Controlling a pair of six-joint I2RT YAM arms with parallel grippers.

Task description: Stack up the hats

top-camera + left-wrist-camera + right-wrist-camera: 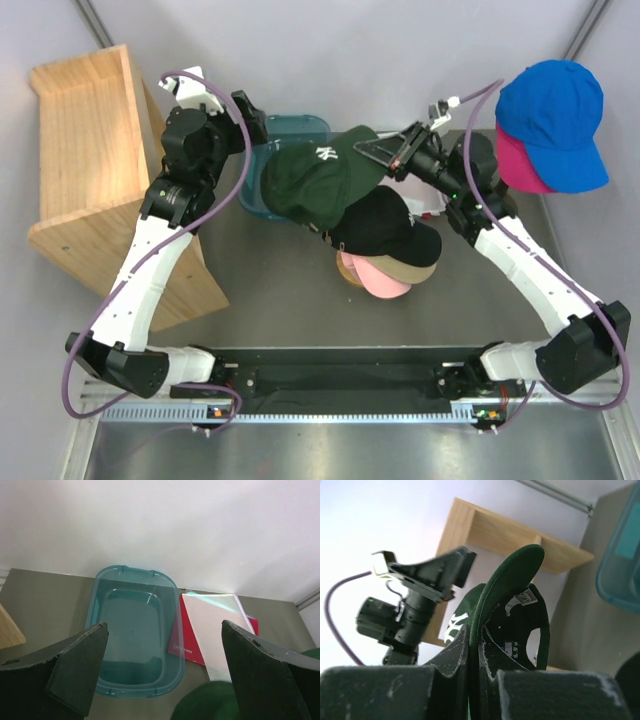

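Note:
The dark green hat hangs tilted over the stack of hats, with my right gripper shut on its brim. In the right wrist view the brim is pinched between the fingers of that gripper. Below lie the black hat, the tan hat and the light pink hat, piled together. At the back right, a bright blue hat sits on a magenta hat. My left gripper stands open just left of the green hat, holding nothing.
A teal plastic bin stands at the back, partly under the green hat. Beside it lies a red and white folder. A wooden shelf fills the left side. The walls are close behind.

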